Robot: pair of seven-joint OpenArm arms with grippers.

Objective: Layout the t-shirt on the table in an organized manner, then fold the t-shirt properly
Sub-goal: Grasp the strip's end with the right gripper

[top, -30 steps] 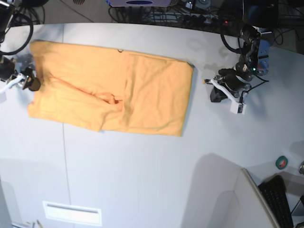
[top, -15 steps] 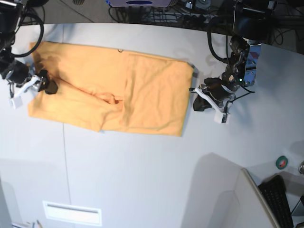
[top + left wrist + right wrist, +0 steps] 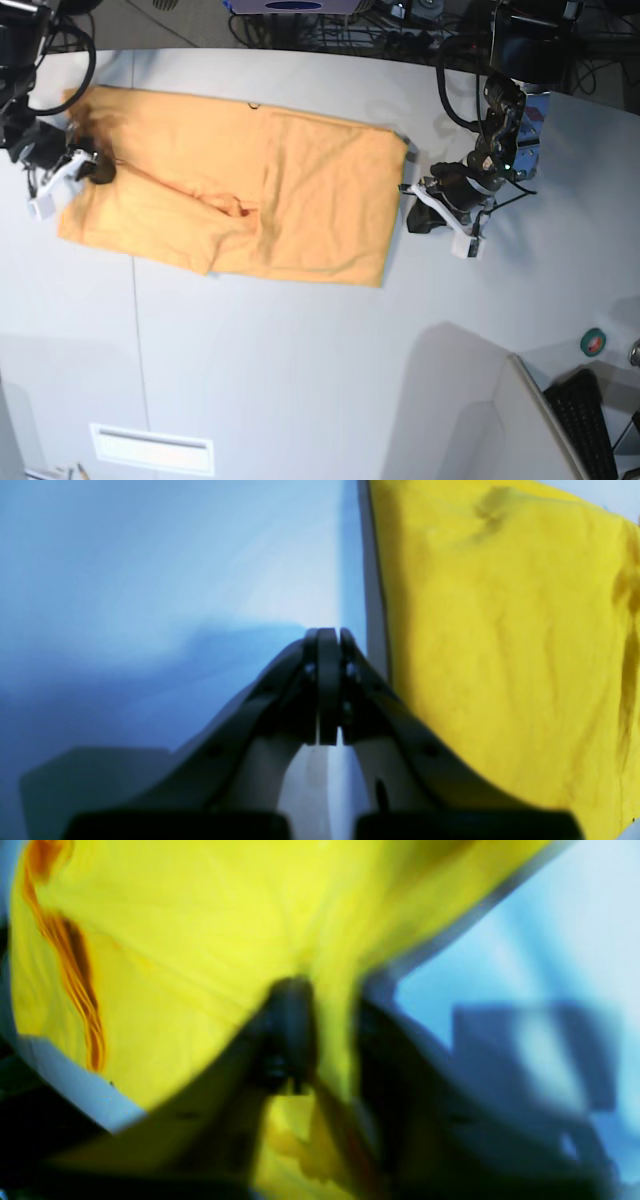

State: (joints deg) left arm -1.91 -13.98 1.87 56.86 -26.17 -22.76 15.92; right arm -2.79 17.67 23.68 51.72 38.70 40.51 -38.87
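The orange-yellow t-shirt [image 3: 250, 190] lies flat on the white table [image 3: 300, 370] as a wide folded rectangle, with a crease bump near its middle. My right gripper [image 3: 97, 170] sits on the shirt's left edge in the base view. The blurred right wrist view shows that gripper [image 3: 320, 1005] closing, with yellow t-shirt [image 3: 175, 940] fabric between its fingers. My left gripper [image 3: 413, 217] rests on bare table just beside the shirt's right edge. Seen from the left wrist, it [image 3: 327, 645] is shut on nothing, with the t-shirt [image 3: 500, 630] to its right.
A thin dark seam [image 3: 135, 300] runs down the table's left part. A white label [image 3: 152, 448] lies near the front edge. A green tape roll [image 3: 593, 342] and a black keyboard [image 3: 590, 420] sit at the right front. Cables crowd the back edge.
My right gripper went onto the shirt's left edge, shifted slightly toward the back and began to close on the fabric. The left arm came up to the shirt's right edge and then stayed there.
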